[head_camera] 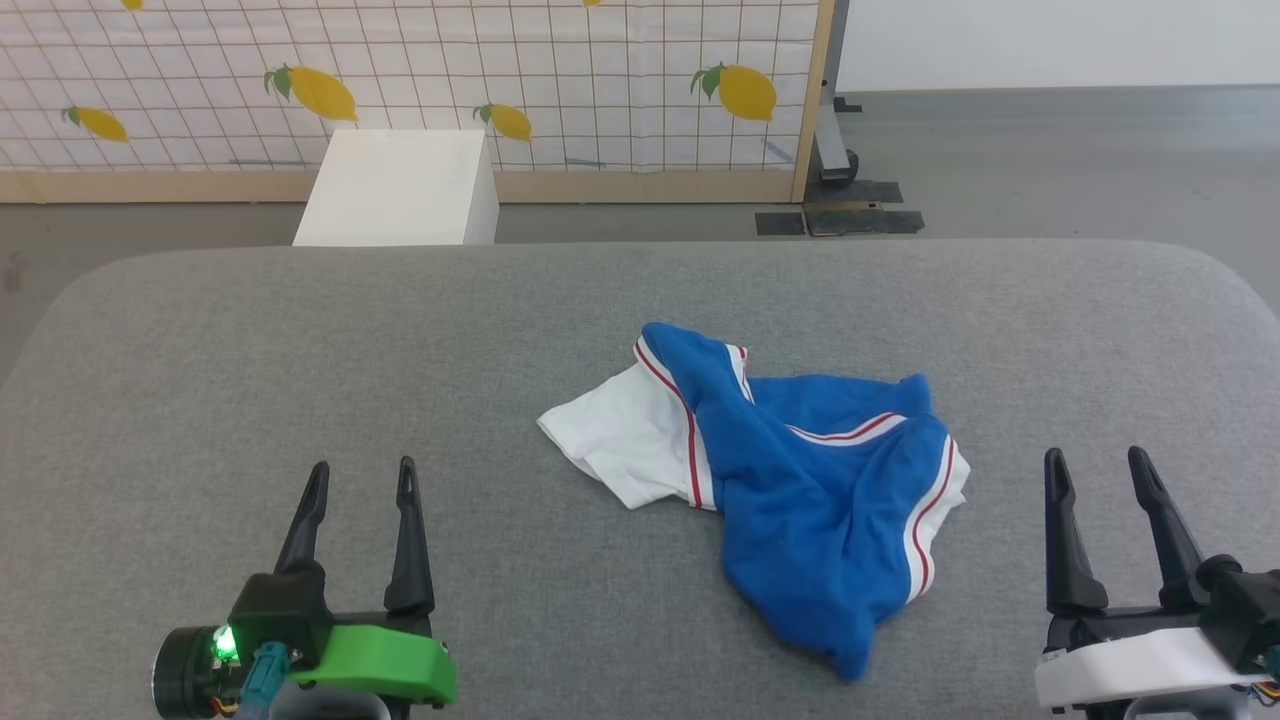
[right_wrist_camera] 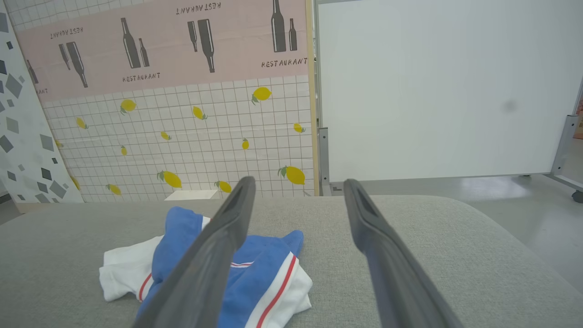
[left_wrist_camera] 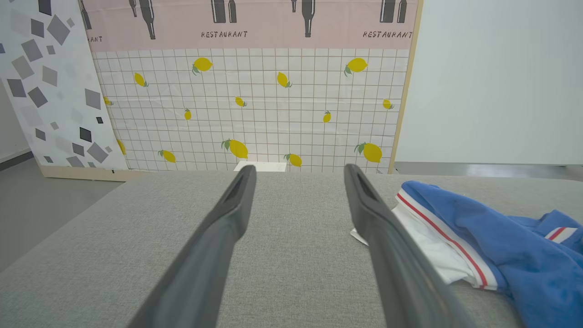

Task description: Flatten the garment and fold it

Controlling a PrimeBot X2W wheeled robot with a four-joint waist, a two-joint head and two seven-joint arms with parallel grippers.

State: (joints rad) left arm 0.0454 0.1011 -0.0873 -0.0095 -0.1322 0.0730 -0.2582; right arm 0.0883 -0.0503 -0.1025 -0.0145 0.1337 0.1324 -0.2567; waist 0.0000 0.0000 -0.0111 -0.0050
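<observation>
We count one garment, crumpled just right of centre on the grey fabric tabletop, and two grippers along its near edge, left gripper and right gripper, both released and empty, fingers pointing toward the far edge, neither touching the cloth.

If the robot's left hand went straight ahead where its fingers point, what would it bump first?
Probably nothing soon: the left gripper points over the bare grey table, and the garment lies off to its right. Beyond the far edge stands a white box; I can't tell if it's high enough to hit.
</observation>
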